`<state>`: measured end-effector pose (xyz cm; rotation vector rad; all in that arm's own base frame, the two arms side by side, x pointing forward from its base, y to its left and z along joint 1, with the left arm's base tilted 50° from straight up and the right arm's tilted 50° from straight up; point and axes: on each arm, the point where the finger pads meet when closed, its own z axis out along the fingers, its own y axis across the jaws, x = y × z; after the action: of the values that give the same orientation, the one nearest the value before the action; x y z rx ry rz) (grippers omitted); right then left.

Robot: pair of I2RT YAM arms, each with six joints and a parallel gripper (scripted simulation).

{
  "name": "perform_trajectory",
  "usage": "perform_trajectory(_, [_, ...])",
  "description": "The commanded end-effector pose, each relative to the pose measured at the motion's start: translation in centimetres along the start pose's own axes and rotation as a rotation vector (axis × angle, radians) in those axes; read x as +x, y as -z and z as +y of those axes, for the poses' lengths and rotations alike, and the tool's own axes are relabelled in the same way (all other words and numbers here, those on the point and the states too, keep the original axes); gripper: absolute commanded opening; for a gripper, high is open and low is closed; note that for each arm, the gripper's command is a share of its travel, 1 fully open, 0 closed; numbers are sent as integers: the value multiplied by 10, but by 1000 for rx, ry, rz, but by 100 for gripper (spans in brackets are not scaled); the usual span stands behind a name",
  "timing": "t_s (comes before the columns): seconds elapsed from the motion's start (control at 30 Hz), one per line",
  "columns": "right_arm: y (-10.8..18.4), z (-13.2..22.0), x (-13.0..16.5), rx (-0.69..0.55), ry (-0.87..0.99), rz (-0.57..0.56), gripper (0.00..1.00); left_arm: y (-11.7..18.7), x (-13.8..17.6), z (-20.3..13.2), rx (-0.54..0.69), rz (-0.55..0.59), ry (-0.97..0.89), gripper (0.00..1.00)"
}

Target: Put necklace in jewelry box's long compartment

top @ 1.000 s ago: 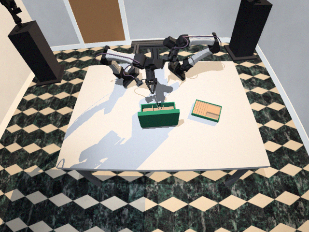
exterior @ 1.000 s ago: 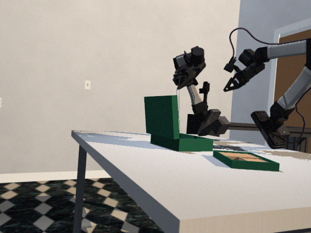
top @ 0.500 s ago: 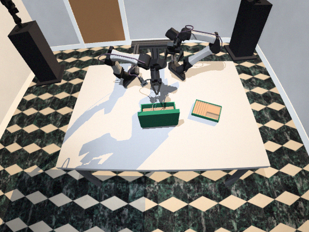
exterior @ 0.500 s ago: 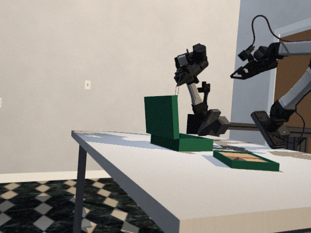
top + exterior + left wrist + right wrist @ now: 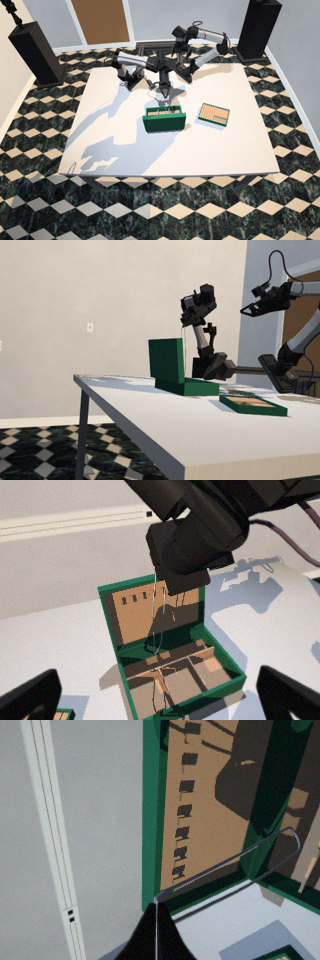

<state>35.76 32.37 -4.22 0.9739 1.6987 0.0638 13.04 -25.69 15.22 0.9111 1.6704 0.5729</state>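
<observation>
Necklace: thin loop, pinched at its top and hanging down toward the open box; whether its lowest part touches anything, I cannot tell
Right fingers: pressed together on the necklace, tips pointing forward and partly down, higher than the raised lid
Long compartment: the strip along the hinge side, behind the lengthwise divider; in the left wrist view the bottom of the loop shows against this hinge side, with the rest of the necklace above, so it is not all in
Jewelry box: green, tan inside, its base flat on the bench, the front part split by short dividers
Lid: standing up, with a row of small dark notches on its inner face
Bangle: a pale ring on the bench, outside the box, on the arms' side; others are too faint to count
Tray: green-rimmed, beside the box and apart from it, with narrow slots and larger sections
Left fingers: spread wide, nothing between them, raised well apart from the box
Bench: pale top, crossed by the arms' shadows
</observation>
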Motion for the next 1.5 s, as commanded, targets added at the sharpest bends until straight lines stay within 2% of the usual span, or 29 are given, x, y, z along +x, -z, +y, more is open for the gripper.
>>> perform_trajectory(0.0, [13, 20, 7, -53, -46, 9, 0, 3, -15, -1, -6, -33, 36, 100])
perform_trajectory(0.53, [14, 23, 9, -59, -57, 15, 0, 3, -15, -1, -6, -32, 28, 100])
perform_trajectory(0.83, [-5, 22, 3, -61, -102, 25, 0, 3, -15, -1, -6, -32, 29, 100])
perform_trajectory(1.07, [-30, 1, 3, -62, -97, 22, 0, 3, -15, -1, -6, -32, 29, 100])
perform_trajectory(1.17, [-43, -19, 7, -46, -67, 16, 0, 3, -15, -1, -6, -32, 29, 100])
perform_trajectory(1.47, [-52, -36, 5, -23, -39, 6, 0, 3, -15, -1, -6, -32, 29, 100])
